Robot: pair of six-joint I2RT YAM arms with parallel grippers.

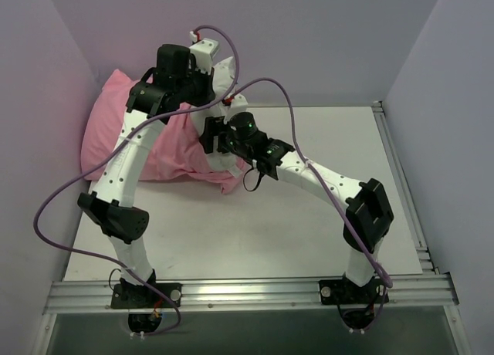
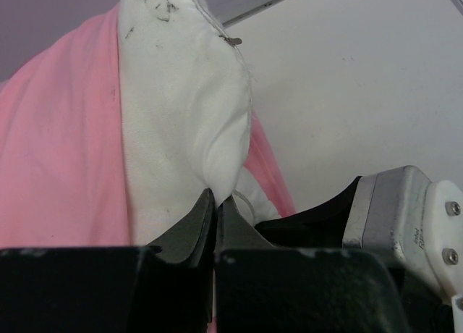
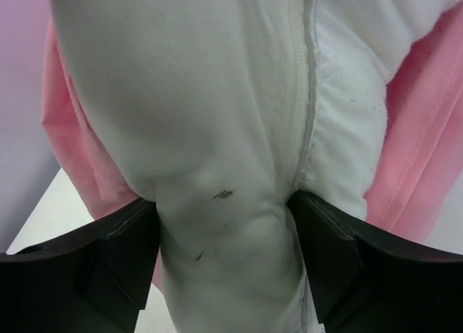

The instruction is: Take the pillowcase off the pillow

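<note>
Table [image 1: 324,216]: white surface, walled on three sides.

Pillowcase [image 1: 116,131]: pink, sited at the far-left part of the table against the left wall. It covers most of the pillow, with its open end facing the table's centre.

Pillow [image 3: 188,116]: off-white, with a few dark specks. One end protrudes from the pillowcase opening, raised off the table, with pink cloth on either side.

Right pincer [image 3: 221,217]: jaws fairly wide apart, each pressed against one side of a thick bunch of pillow beside its seam.

Left pincer [image 2: 215,203]: jaws closed tight, nipping a small fold of pillow fabric.
</note>
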